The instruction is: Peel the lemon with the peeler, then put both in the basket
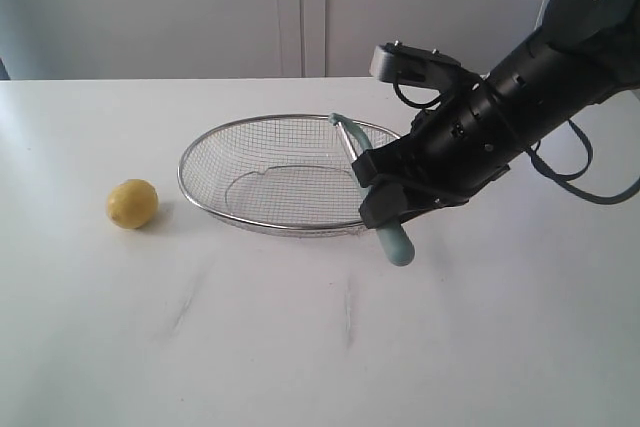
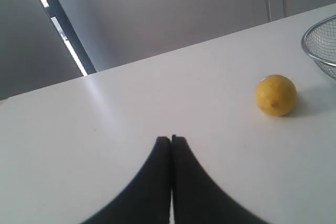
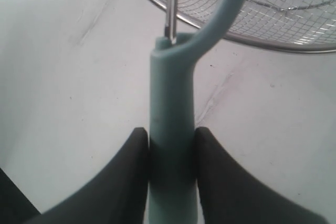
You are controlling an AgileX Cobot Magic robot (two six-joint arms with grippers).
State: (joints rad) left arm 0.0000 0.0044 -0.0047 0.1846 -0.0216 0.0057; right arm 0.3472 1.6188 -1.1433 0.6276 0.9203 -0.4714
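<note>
The left gripper (image 2: 171,142) is off-frame in the exterior view. Its wrist view shows both fingers pressed together, holding nothing, and aimed across the table (image 1: 300,347). The lemon (image 1: 132,204) rests on the table at the left, near the basket (image 1: 182,175) but apart from it. Its visible peel appears intact. The basket sits at centre and holds nothing. At its right rim, the right gripper (image 1: 385,197) pinches the peeler (image 1: 397,244) by the handle, with the head raised over the rim.

Judged step: peeler in hand, lemon not yet secured. The next move calls for the left gripper to spread and grasp the lemon, then for blade and fruit to be brought together.

The peeler head is cut off in the right wrist view. The handle end is clear of the table.
</note>
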